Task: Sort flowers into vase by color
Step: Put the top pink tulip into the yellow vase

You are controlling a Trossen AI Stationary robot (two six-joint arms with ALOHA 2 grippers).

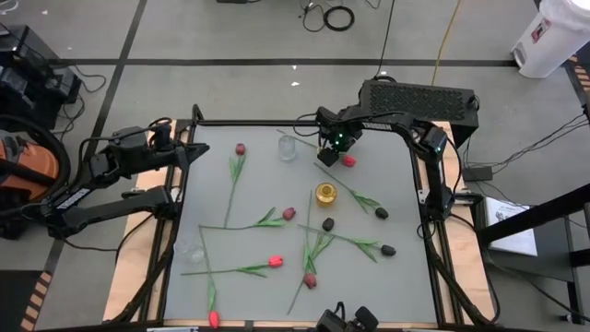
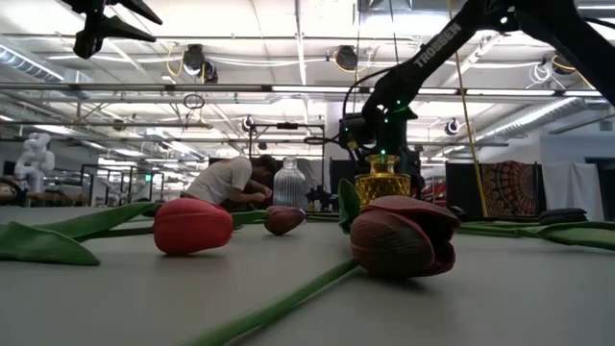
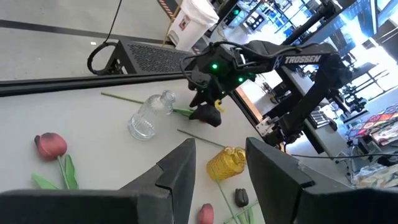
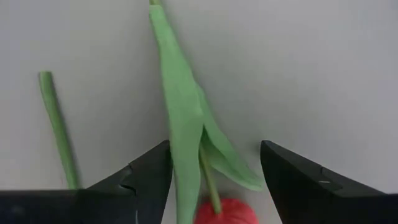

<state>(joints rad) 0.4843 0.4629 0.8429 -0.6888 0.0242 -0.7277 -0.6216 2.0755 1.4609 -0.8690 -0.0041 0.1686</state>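
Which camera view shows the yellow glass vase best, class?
The high view: the yellow glass vase shows whole and unblocked among the flowers. The left wrist view shows it partly, between the left arm's own fingers. The low view has it far back, partly hidden behind tulip heads. The right wrist view misses it.

Matt, smooth grey table top (image 1: 277,189), framed in black metal. Clear ribbed glass vase (image 3: 148,116) beside the amber glass vase (image 3: 224,163), both glossy. Artificial tulips (image 2: 402,237) near the amber vase, with cloth-like matt petals and smooth plastic-looking green stems and leaves (image 4: 185,118). Matt black hard fingers (image 4: 147,176) on the right gripper (image 4: 214,171), straddling a leaf and red tulip head (image 4: 227,211).
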